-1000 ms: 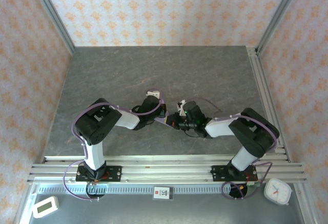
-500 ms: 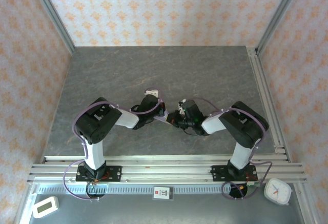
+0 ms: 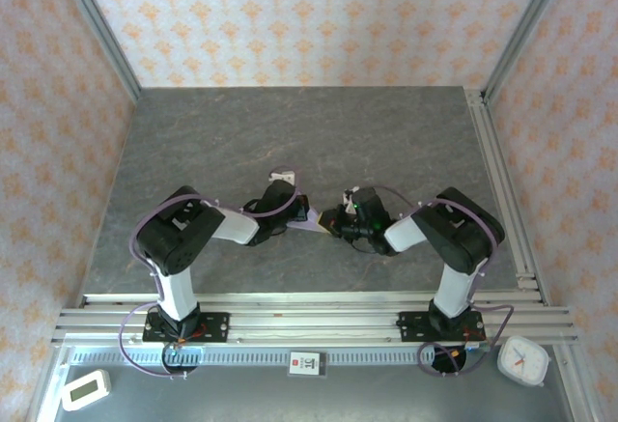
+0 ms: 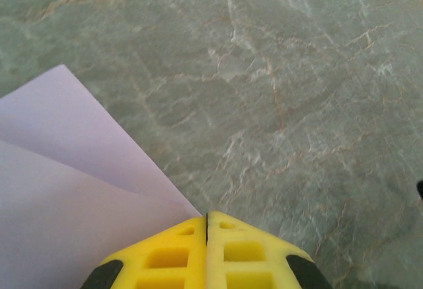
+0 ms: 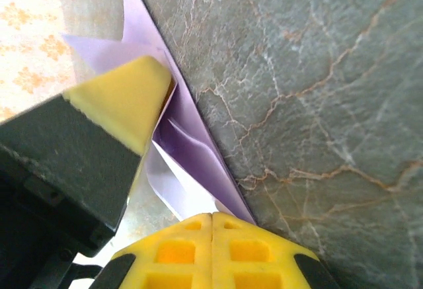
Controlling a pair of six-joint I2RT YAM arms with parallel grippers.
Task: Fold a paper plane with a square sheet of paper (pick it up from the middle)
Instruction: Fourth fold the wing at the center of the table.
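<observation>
While both clamp the paper (image 5: 192, 150) | left tool (image 4: 207, 219) pinched | right tool (image 5: 211, 217) pinched | label (image 3: 303, 363) unreadable

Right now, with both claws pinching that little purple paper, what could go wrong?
1. The left gripper and the right gripper are both shut on the thin lilac sheet, very close together. Pulling apart could tear it.
2. The left gripper seems to hold only the sheet's very edge, so it may slip free.
3. The sheet bends between them, so an uneven push could set a crooked crease.
</observation>
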